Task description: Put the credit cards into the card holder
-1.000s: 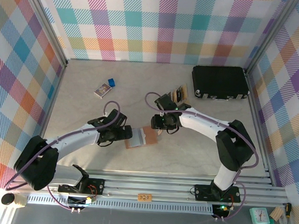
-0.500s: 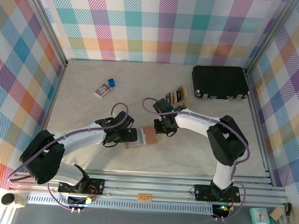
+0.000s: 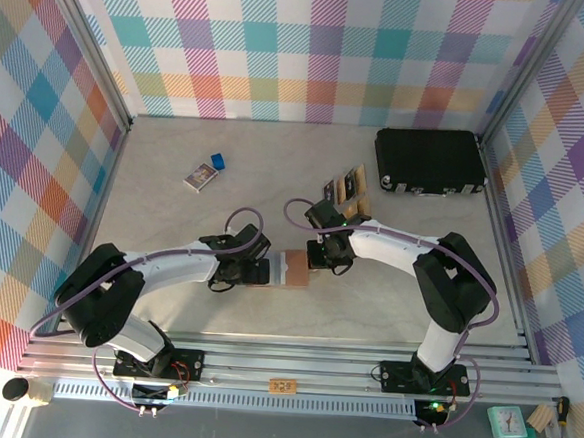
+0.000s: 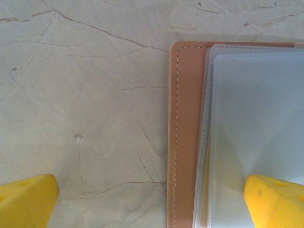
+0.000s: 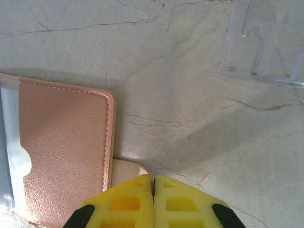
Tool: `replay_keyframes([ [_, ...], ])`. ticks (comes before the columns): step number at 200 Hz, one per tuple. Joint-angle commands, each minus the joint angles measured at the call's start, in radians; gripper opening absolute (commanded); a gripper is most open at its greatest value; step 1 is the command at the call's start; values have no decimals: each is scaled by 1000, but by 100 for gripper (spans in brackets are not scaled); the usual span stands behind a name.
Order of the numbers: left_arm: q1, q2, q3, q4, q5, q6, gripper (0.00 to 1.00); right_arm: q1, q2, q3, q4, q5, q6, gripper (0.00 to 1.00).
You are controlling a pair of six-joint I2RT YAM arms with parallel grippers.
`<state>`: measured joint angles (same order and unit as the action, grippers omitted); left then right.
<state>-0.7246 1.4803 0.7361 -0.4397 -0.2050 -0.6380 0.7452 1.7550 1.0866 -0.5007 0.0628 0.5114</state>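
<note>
Tan leather wallet (image 3: 290, 270) lies open mid-table. Left gripper (image 4: 151, 202) is spread wide across its left edge, one finger (image 4: 275, 202) over the clear sleeves. Right gripper (image 5: 153, 199) is pinched tight at the clasp tab (image 5: 127, 167). Beyond, the cards (image 3: 346, 187) sit near the black case (image 3: 431, 161).

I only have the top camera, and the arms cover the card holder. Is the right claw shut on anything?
Observer: In the right wrist view the right claw has its fingers pressed together at the pale clasp tab of the card holder; whether they pinch it, I cannot tell.
Operator: And the left claw?
Observer: The left claw is wide open, one finger over bare table, the other over the holder's clear sleeves.
Operator: Any card in those sleeves?
Observer: None in the part the left wrist view shows.
</note>
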Motion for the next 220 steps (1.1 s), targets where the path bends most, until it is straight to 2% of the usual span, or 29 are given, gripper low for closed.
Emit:
replay_keyframes([
  [1,-8,9,8,-28,-67,0,100,-4,-6,-8,4,-11,2,4],
  [39,-8,-33,-13,-56,-115,-21,100,-10,3,-12,10,-7,3,3],
  [111,-10,-76,-37,-50,-97,-34,100,-11,-17,-8,5,-23,3,5],
  [121,-10,-93,-37,-53,-90,-38,100,-10,-28,-7,1,-28,1,10],
  [150,-10,-156,-33,-62,-73,-46,100,-11,-86,26,-45,-36,-14,35],
  [166,-10,-176,-21,-71,-76,-43,100,-13,-131,64,-85,-26,-32,43],
  [196,-10,-178,10,-77,-93,-26,100,-41,-178,176,-171,20,-72,47],
  [220,-6,-161,35,-78,-124,-14,100,-69,-165,277,-232,107,-103,48],
])
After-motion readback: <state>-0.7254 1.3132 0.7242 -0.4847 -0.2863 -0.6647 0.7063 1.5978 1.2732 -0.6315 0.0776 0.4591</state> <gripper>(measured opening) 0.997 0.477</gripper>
